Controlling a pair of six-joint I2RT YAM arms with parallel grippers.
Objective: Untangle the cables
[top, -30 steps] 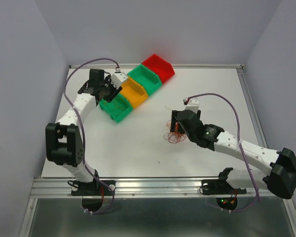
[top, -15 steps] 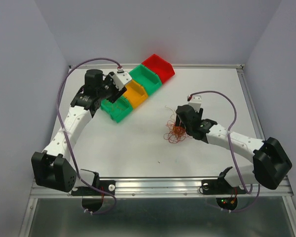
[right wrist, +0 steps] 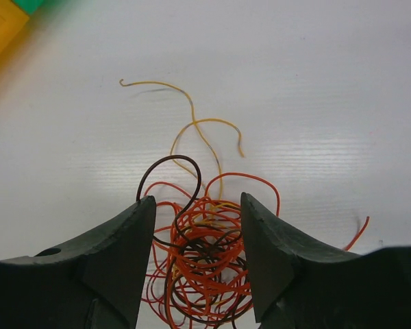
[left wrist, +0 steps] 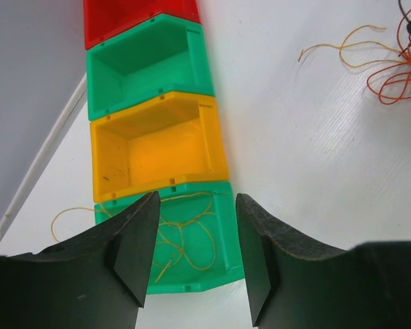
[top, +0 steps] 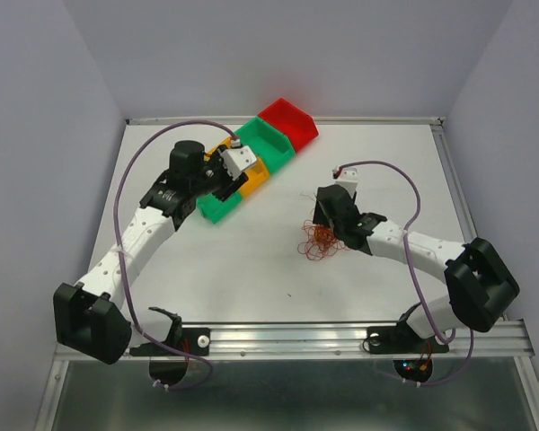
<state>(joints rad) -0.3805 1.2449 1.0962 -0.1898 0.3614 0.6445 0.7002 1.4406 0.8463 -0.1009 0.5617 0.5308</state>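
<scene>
Inside the released right tool [right wrist: 197,205] the cables [right wrist: 205,267] run off-frame below; the released left tool [left wrist: 196,205] masks corners of the nearest green bin [left wrist: 192,282].

The row of bins [left wrist: 151,116] ran straight ahead of the left gripper [left wrist: 197,205]. The nearest bin [left wrist: 223,233] sat under its jaws, a few wires [left wrist: 185,240] in it. The tangle [right wrist: 198,260] lay on the table [right wrist: 315,103] between the right gripper's [right wrist: 197,205] jaws, with loose wires [right wrist: 192,116] ahead.

The red bin [left wrist: 133,17] is cut off by the left wrist view's edge. The cables [right wrist: 205,274] are partly hidden by the right tool [right wrist: 197,200].
</scene>
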